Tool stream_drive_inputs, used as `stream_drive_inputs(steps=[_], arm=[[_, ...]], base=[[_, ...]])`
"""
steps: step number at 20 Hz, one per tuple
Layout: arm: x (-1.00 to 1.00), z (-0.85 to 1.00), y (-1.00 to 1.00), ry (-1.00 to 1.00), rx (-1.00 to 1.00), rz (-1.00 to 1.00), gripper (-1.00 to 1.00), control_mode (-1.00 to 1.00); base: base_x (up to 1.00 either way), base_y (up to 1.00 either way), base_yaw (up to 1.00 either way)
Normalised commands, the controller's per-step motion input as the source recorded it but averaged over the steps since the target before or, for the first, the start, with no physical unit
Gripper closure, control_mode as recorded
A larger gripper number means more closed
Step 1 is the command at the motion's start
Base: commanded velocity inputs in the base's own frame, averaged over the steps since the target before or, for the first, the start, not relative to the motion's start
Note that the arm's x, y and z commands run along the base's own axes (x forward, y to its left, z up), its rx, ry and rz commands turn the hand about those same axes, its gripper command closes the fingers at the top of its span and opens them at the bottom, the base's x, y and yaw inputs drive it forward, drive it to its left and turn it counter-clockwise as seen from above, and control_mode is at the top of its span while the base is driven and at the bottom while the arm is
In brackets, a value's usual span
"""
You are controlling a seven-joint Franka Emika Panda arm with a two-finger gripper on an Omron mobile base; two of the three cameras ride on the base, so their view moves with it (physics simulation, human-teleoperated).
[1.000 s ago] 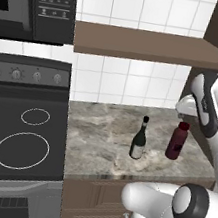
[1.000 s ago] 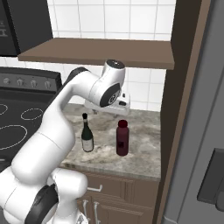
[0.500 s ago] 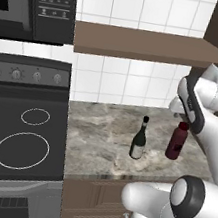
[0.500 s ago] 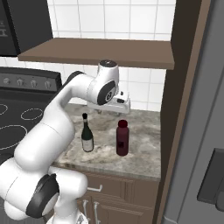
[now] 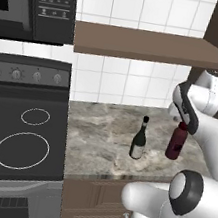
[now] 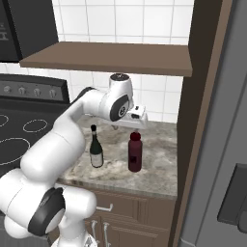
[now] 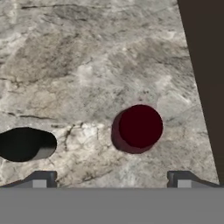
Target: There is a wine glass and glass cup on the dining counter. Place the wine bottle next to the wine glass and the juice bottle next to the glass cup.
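**Gripper held above the maroon bottle**

The stout dark-red juice bottle (image 5: 177, 142) is seen upright on a marbled grey-beige kitchen counter (image 5: 101, 135), near the tall green-black wine bottle with a pale label (image 5: 138, 139), the two standing apart. The two-finger gripper (image 7: 112, 178) is held directly above the juice bottle, pointing down. Its jaws are spread wide, with nothing between them.
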Motion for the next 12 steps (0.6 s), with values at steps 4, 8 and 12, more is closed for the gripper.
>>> stream_drive_inputs(steps=[4, 8, 12], arm=[[0.05, -0.14, -0.29, 0.0, 0.0, -0.01, -1.0, -1.0], [0.1, -0.13, -0.21, 0.0, 0.0, -0.02, -1.0, -1.0], [0.15, -0.16, -0.06, 0.0, 0.0, -0.04, -1.0, -1.0]], base=[[0.0, 0.0, 0.0], [0.0, 0.0, 0.0], [0.0, 0.0, 0.0]])
